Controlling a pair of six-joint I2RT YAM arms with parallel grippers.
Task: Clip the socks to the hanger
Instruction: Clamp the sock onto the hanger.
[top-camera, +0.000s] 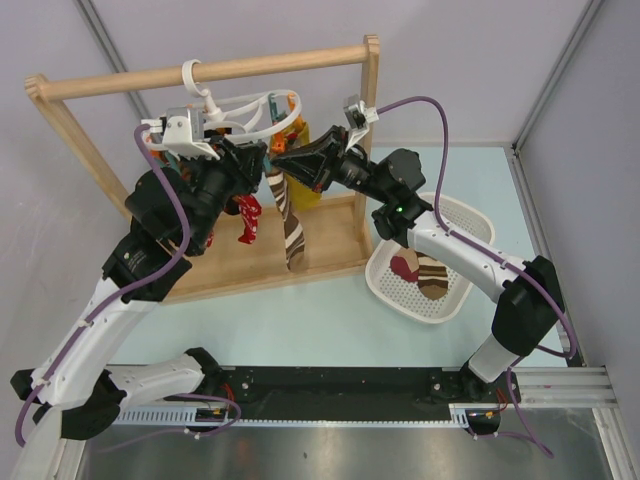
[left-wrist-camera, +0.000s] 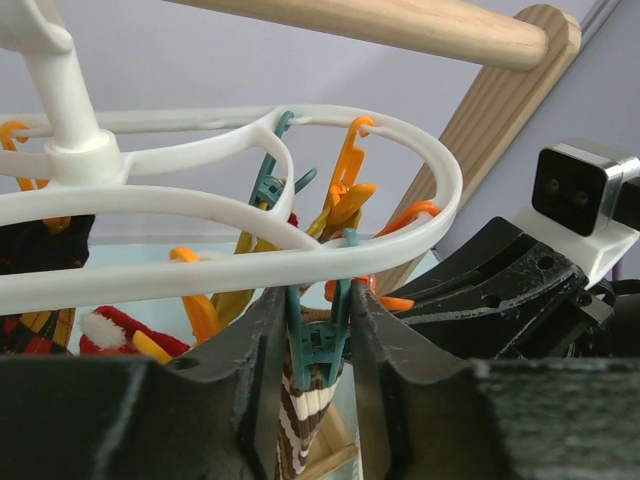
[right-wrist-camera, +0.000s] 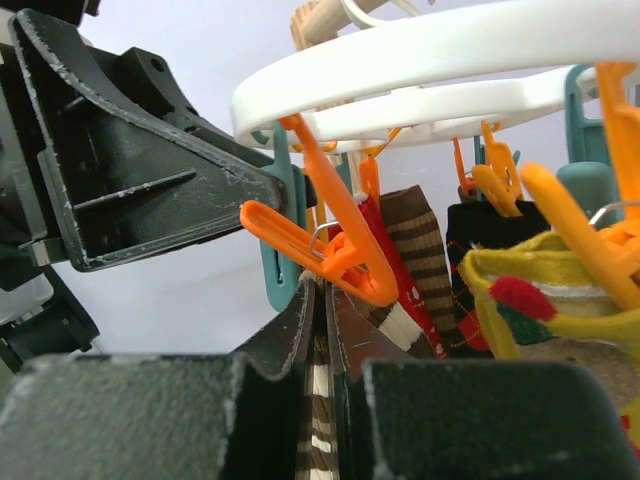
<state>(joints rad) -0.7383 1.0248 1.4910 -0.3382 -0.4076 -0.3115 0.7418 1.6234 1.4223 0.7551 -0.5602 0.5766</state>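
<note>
The white oval hanger (top-camera: 262, 108) hangs by its hook from the wooden rail. A brown sock with cream stripes (top-camera: 291, 228) hangs below it between my two grippers. My left gripper (top-camera: 262, 166) is opening around a teal peg (left-wrist-camera: 320, 340) under the hanger ring (left-wrist-camera: 250, 266), releasing its handles, with the sock's top (left-wrist-camera: 303, 415) at the peg's lower end. My right gripper (right-wrist-camera: 322, 296) is shut on that sock's upper part (right-wrist-camera: 321, 400) and holds it up at the teal peg (right-wrist-camera: 277, 262). A red patterned sock (top-camera: 248, 218) hangs clipped to the left.
The wooden rail frame (top-camera: 250, 68) stands at the back. A white perforated basket (top-camera: 472, 216) at the right holds a red sock (top-camera: 405, 267) and a brown striped sock (top-camera: 433, 281). A mustard-yellow sock (right-wrist-camera: 560, 300), a black diamond sock (right-wrist-camera: 478, 262) and orange pegs (right-wrist-camera: 330, 250) crowd the hanger.
</note>
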